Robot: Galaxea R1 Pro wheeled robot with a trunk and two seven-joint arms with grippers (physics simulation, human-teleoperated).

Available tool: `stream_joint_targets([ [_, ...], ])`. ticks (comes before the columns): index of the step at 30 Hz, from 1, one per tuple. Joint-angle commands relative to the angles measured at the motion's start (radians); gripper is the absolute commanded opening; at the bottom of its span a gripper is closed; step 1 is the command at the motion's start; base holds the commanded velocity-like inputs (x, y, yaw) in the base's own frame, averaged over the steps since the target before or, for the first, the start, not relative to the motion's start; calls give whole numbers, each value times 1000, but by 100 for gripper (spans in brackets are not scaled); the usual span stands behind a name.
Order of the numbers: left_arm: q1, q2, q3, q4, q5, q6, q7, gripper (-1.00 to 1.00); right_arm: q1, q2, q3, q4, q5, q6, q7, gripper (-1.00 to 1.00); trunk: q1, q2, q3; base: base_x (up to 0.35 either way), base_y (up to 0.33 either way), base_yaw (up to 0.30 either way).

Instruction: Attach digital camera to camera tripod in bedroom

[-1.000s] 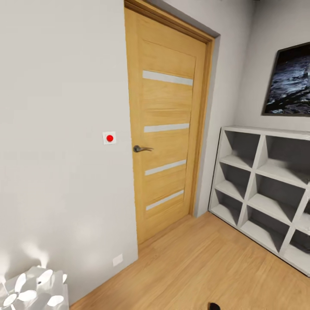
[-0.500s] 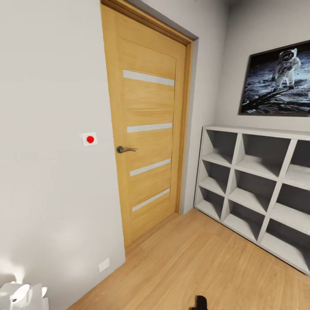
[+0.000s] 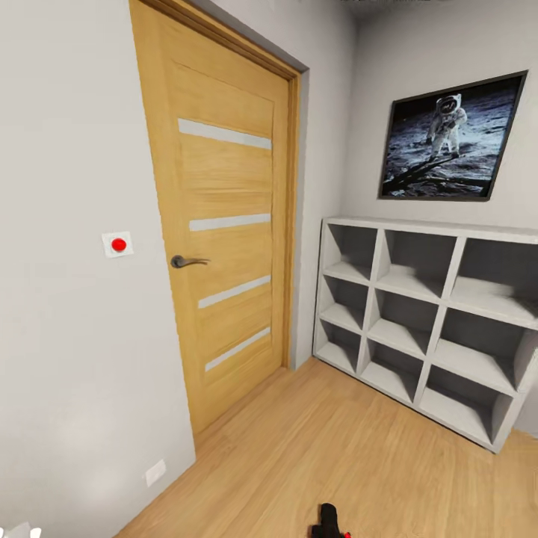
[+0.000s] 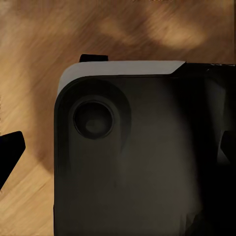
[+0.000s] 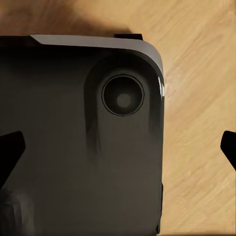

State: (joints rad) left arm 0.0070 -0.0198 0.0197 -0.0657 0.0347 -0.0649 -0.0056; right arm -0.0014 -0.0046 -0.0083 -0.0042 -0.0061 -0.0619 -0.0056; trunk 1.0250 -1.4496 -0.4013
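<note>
From the head view we face a corner of the bedroom: a shut wooden door (image 3: 224, 246) with four pale horizontal strips and a dark lever handle (image 3: 185, 261) stands in the white wall (image 3: 67, 359). Beside the door a small white wall plate carries a red button (image 3: 118, 244), and a white outlet plate (image 3: 155, 472) sits low on the same wall. Against the far wall we see white cubby shelves (image 3: 426, 329), their compartments bare, and above them hangs a framed astronaut picture (image 3: 447, 138). Light wood floor (image 3: 321, 448) runs between door and shelves. At the bottom edge of this view a small black object with a speck of red (image 3: 329, 521) pokes in; we cannot tell whether it is the digital camera.

From the left wrist view we look down on the robot's dark base (image 4: 142, 157), with a round recess at its corner, over the wood floor. One dark fingertip (image 4: 10, 152) of the left end effector juts in at each side, set wide apart with nothing between them.

From the right wrist view the same dark base (image 5: 78, 137) lies below, and the right end effector's fingertips (image 5: 11, 150) likewise stand spread and bare.
</note>
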Motion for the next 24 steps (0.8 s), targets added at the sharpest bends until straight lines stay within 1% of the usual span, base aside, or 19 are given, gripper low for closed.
stream_joint_targets([
  [1,1,0,1,-2,4,-1,-1,100,0,0,-1,0,0,-3,-1,100,0,0,-1,0,0,-240],
  [24,1,0,2,-2,4,-1,-1,100,0,0,-1,0,-1,-3,-1,100,0,0,-1,0,0,-240],
])
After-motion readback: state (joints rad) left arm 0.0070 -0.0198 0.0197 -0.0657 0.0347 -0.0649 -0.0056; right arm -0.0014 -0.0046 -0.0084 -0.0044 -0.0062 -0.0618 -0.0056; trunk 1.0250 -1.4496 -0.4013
